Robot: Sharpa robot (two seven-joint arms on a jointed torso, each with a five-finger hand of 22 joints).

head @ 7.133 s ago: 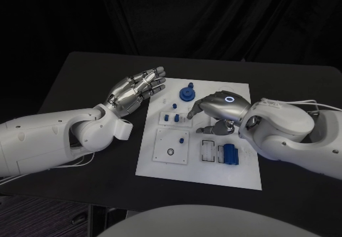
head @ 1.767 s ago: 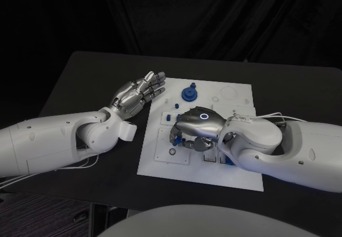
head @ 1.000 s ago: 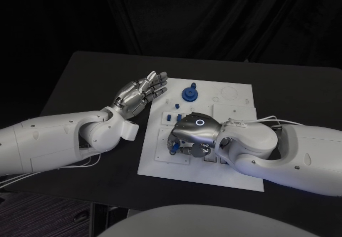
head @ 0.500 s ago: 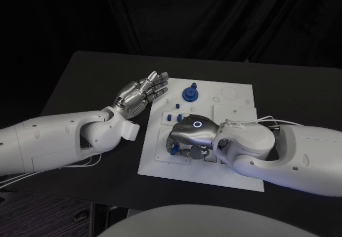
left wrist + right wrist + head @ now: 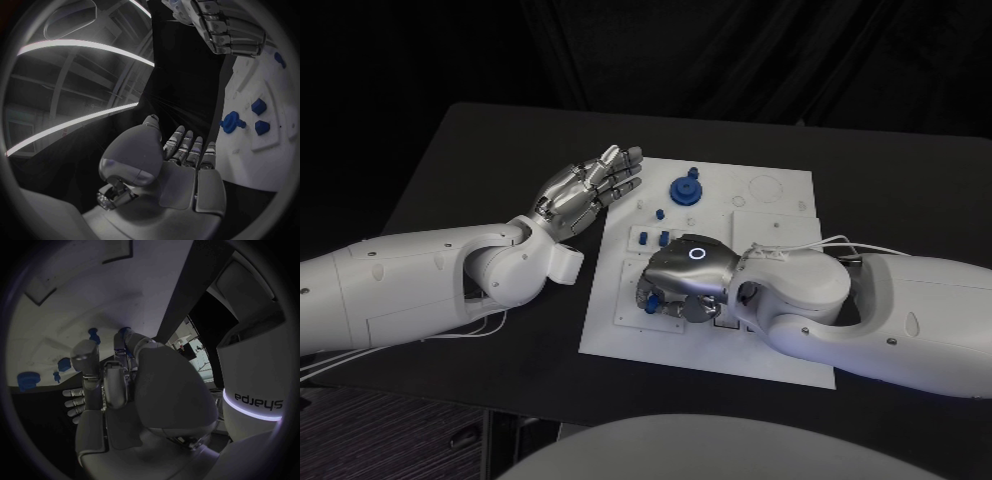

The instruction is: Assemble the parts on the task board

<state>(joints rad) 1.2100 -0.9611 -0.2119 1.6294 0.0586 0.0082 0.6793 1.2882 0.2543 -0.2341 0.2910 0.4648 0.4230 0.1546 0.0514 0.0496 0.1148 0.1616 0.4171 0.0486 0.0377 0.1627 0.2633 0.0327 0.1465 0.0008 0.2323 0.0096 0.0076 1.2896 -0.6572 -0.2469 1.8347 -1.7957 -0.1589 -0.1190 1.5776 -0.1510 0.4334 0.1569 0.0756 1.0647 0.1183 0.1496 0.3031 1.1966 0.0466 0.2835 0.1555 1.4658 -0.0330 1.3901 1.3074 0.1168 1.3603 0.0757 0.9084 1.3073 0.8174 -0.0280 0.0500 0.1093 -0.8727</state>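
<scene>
The white task board (image 5: 783, 215) lies mid-table. My right hand (image 5: 681, 282) is curled down over the square plate at its near left corner. Its fingertips pinch a small blue peg (image 5: 646, 298), which shows at the fingertips (image 5: 123, 332) beside another blue peg (image 5: 94, 333) standing in the board. A blue gear-like part (image 5: 684, 188) stands at the board's far left, with small blue pegs (image 5: 646, 237) nearer. My left hand (image 5: 589, 185) hovers just left of the board, flat, fingers apart, holding nothing. Its fingertips point towards the gear part (image 5: 231, 121).
Black table (image 5: 473, 150) surrounds the board on all sides. My left forearm (image 5: 416, 285) lies along the board's left side and the bulky right forearm (image 5: 877, 315) covers its near right part. Round and square recesses (image 5: 764, 187) mark the board's far right.
My right hand came from the small pegs down to the near left square plate and has settled slightly nearer over the last second. The left hand has barely moved.
</scene>
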